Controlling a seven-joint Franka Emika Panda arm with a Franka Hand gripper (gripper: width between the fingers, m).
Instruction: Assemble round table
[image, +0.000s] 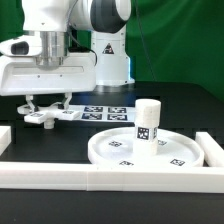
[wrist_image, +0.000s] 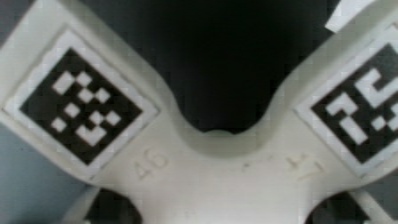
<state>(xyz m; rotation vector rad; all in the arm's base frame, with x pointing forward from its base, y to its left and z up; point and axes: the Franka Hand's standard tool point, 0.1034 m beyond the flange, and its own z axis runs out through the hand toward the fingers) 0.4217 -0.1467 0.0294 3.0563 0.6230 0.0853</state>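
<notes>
The cross-shaped foot piece (image: 47, 116) is white with black-white tags and sits low over the black table at the exterior view's left. My gripper (image: 46, 103) is around it, a finger on each side, shut on it. In the wrist view the foot piece (wrist_image: 214, 160) fills the picture with two tagged arms spreading away, and my gripper (wrist_image: 222, 208) holds its middle. The big round rimmed disc (image: 115, 150) lies flat at centre right. The short thick cylinder leg (image: 148, 122) stands upright on the disc.
The marker board (image: 105, 112) lies flat behind the disc, next to the foot piece. Long white border rails run along the front (image: 110, 178), the right (image: 211, 150) and the left (image: 4, 136). The robot base (image: 110, 60) stands at the back.
</notes>
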